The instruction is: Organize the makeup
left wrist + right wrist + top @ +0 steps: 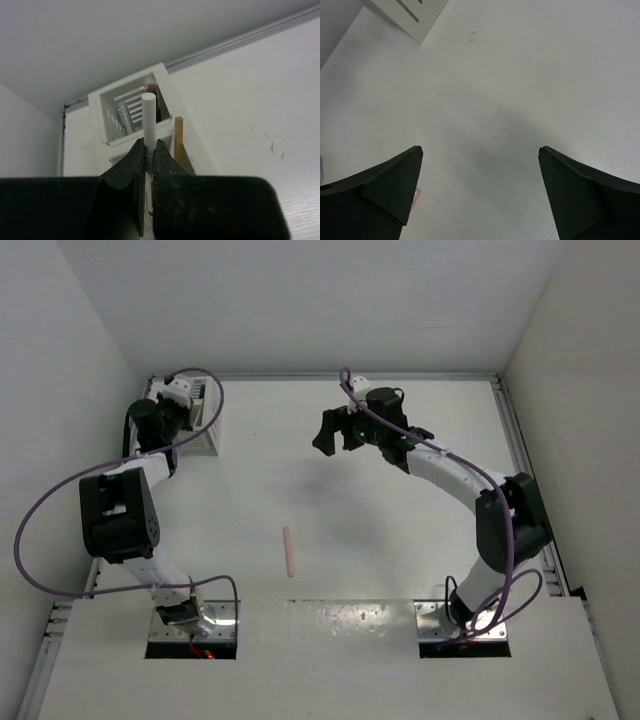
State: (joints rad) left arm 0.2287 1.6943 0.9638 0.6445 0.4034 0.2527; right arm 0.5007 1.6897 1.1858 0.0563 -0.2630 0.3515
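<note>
My left gripper is shut on the thin white stick, which points out past the fingertips toward the white slatted box. The tan wooden stick stands in the box's near compartment. A dark item shows in the far compartment. In the top view the left gripper is over the box at the far left. The pink stick lies on the table at centre front. My right gripper is open and empty above the table's far middle. In the right wrist view the pink stick's end peeks past the left finger.
The table is walled at the left, right and back. A corner of the box shows at the top left of the right wrist view. A raised white board covers the near edge between the arm bases.
</note>
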